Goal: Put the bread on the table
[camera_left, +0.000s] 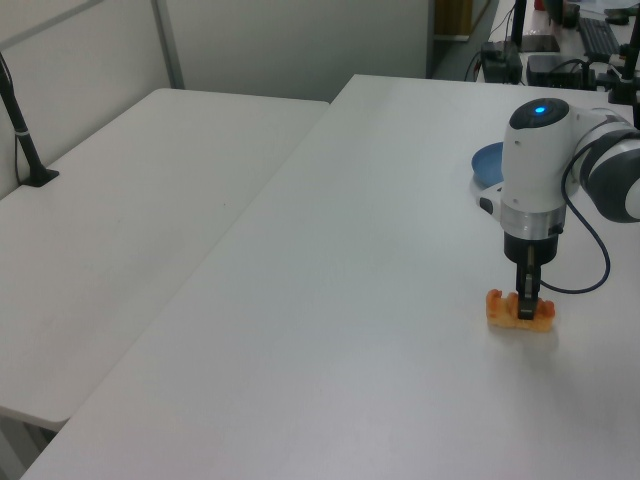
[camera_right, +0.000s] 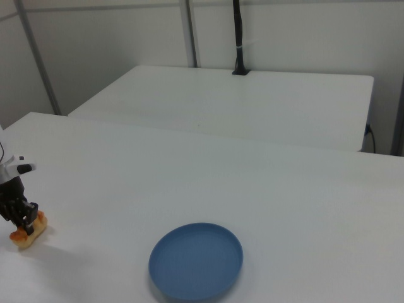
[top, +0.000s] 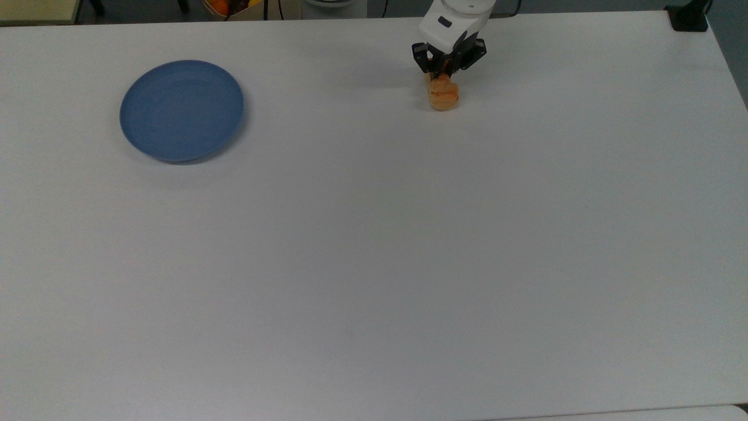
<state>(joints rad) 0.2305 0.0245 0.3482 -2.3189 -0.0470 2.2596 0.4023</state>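
Now the gripper [top: 443, 76] clamps the bread [top: 443, 95] low over the far table [top: 374, 245], ready to set it down.

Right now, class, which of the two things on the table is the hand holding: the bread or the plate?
The bread: the hand is shut on the small orange bun. The blue plate lies apart, towards the top view's left, bare.

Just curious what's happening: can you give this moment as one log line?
end effector: shut on bread | bread: low at table | blue plate: empty, apart
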